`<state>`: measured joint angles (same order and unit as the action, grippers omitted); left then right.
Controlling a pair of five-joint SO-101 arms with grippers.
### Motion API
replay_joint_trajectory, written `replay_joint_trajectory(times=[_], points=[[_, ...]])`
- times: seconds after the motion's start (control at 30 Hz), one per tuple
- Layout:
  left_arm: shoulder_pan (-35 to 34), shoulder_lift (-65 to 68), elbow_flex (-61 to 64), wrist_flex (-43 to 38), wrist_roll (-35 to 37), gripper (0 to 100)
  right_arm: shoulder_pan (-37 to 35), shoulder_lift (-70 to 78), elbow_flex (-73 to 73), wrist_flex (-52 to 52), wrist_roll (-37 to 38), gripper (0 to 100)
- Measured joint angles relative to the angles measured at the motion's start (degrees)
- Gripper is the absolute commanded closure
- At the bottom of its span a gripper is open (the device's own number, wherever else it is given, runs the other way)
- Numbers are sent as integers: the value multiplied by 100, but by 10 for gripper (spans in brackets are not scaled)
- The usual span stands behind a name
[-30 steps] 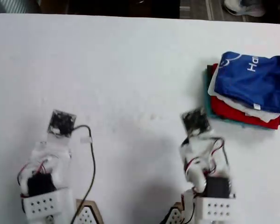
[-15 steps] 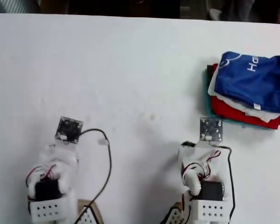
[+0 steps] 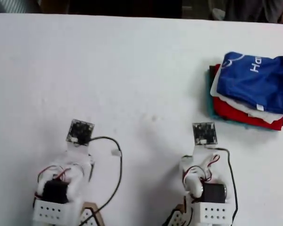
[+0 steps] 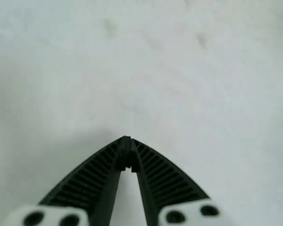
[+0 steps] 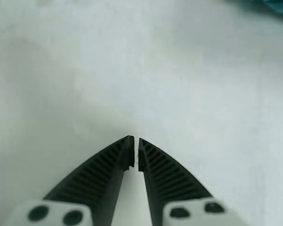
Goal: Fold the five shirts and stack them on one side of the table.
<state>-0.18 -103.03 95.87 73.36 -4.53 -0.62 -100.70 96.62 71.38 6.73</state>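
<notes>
**Where are the shirts lying?**

The shirt stack [image 3: 247,94] is sitting against the right edge of the white tabletop [image 3: 132,66], about midway along it. A blue shirt [image 3: 257,80] is lying on top, somewhat rumpled. Beneath it a white shirt [image 3: 247,108], a red shirt [image 3: 233,114] and a teal shirt [image 3: 210,106] are showing their edges. A dark layer [image 3: 211,71] is peeking out at the bottom.

**And what are the arms doing?**

Both are resting at the near edge. The left arm [image 3: 61,181] is sitting toward the near left corner. The left gripper [image 4: 126,153] is hovering over bare tabletop, jaws pressed together and empty. The right arm [image 3: 203,176] is sitting nearer the stack, apart from it. The right gripper [image 5: 136,153] is also empty, its tips all but touching, with only a hairline slit between them.
</notes>
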Motion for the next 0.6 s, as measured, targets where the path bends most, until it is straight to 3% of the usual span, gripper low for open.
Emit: replay_joint_trajectory(times=[0.6], points=[[0, 0, 0, 0, -88, 973, 105, 0, 0, 0, 0, 978]])
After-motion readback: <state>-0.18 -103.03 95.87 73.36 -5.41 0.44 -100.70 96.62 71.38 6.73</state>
